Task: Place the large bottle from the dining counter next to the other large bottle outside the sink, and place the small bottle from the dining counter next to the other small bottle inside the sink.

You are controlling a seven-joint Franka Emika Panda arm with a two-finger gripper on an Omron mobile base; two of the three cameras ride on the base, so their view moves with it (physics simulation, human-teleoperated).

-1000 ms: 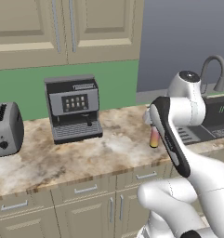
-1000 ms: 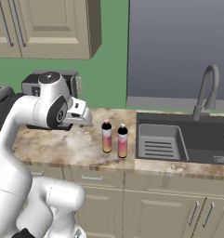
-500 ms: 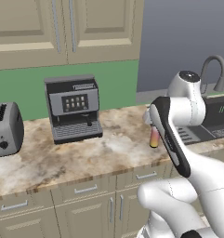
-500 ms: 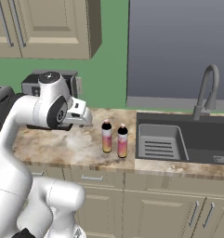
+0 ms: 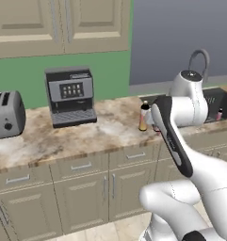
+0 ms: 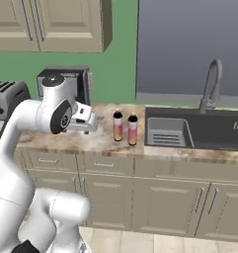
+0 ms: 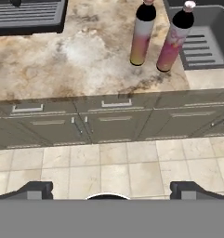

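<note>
Two large bottles with black tops and pink-to-yellow bodies stand upright side by side on the marble counter, just left of the sink [image 6: 209, 133]: one [image 6: 118, 125] [image 7: 141, 35] and the other [image 6: 133, 129] [image 7: 174, 39]. Which of them came from the dining counter I cannot tell. A small red bottle [image 5: 220, 114] stands inside the sink. My gripper [image 6: 89, 126] [image 7: 108, 191] hangs open and holds nothing, in front of the counter edge and left of the bottles, well apart from them. The dining counter is out of view.
A coffee machine [image 5: 70, 96] stands at the back of the counter and a toaster [image 5: 6, 115] at the far left. The curved faucet [image 6: 212, 84] rises behind the sink, with a ribbed tray [image 6: 165, 133] in its left part. Cabinet drawers and tiled floor lie below.
</note>
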